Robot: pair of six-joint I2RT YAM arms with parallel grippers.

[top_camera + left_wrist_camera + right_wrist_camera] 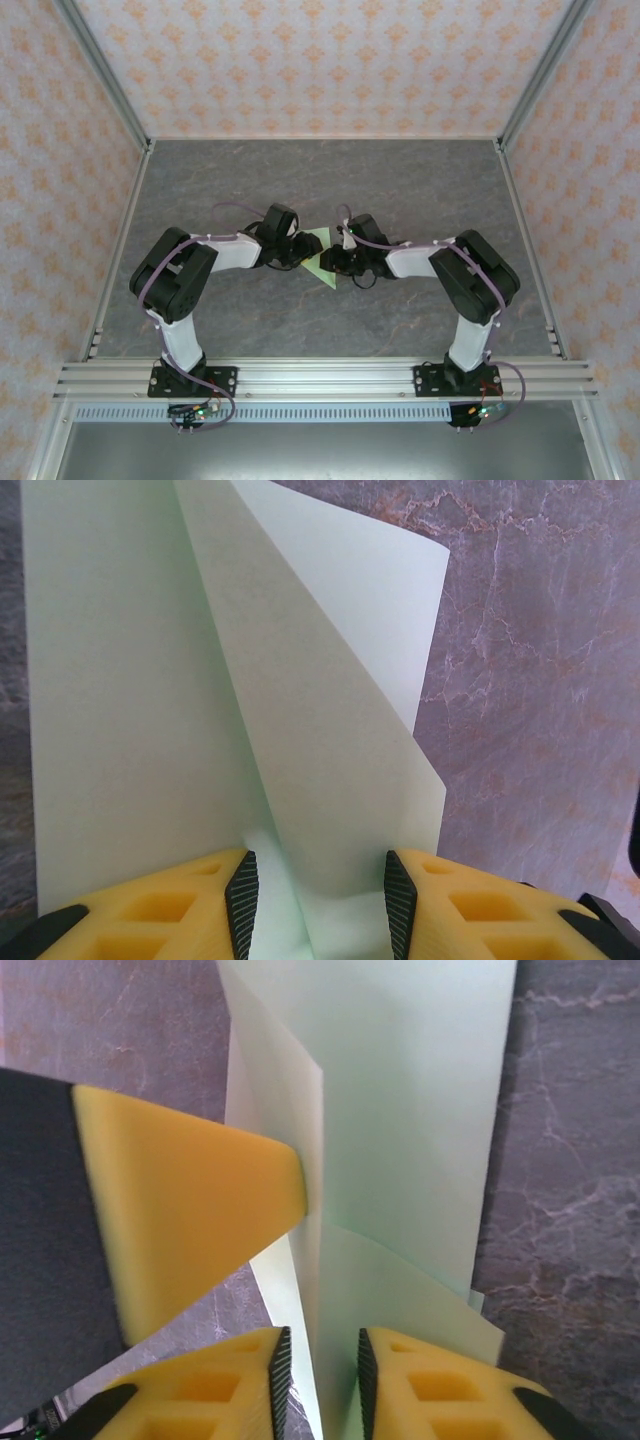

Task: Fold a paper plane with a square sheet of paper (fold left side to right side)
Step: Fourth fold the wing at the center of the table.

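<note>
Left end effector [318, 880] half-open astride paper [130, 700] | right end effector [320, 1350] narrow round fold, grip unclear

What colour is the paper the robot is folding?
The square sheet of paper is plain pale green; the left wrist view shows it best.

The square sheet of paper [130, 680] is thin matt paper; the table [540, 680] looks like smooth, marbled grey stone.

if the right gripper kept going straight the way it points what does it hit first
The pale green sheet of paper: a raised fold of it stands between the jaws of the right gripper and runs ahead. The left gripper's yellow finger sits left of that line; depth is unclear.
</note>
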